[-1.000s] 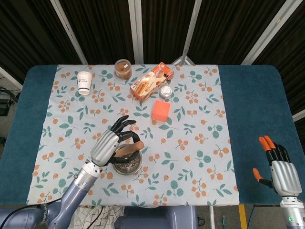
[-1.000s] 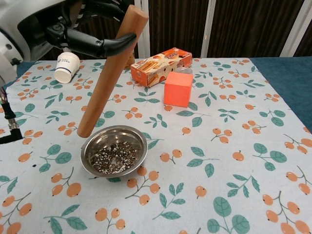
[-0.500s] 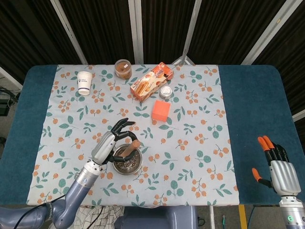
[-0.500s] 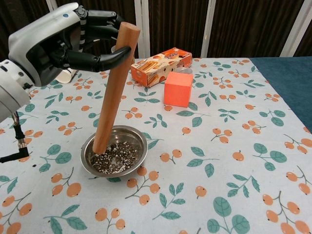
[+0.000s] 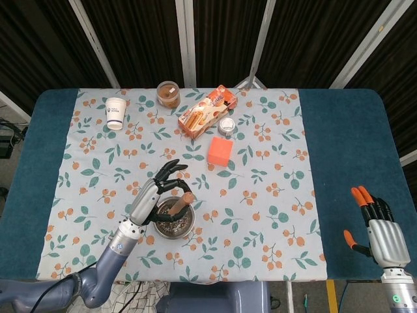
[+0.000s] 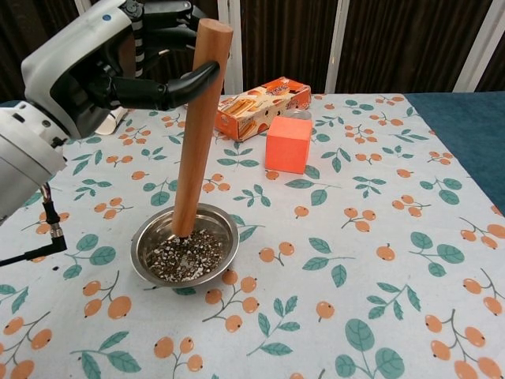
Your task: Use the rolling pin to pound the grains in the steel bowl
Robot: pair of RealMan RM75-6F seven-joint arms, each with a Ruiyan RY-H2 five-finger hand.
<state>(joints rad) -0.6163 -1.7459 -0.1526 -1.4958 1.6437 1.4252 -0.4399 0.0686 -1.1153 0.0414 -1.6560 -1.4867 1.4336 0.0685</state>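
Left hand [image 6: 87, 71] grips the rolling pin [image 6: 200, 126] near its top — the pin's lower end sits in the steel bowl [image 6: 185, 253].
The floral tablecloth [image 5: 273, 169] covers the middle of the blue table [image 5: 352, 150]; the bowl, near its front edge, holds dark and pale grains [image 6: 185, 258]. The pin stands almost upright, tilted slightly. The right hand [image 5: 381, 236] hovers above the table's near right corner — fingers spread, holding nothing. Farther back lie a snack box [image 5: 206, 111], orange cube [image 5: 221, 151] and paper cup [image 5: 115, 112].
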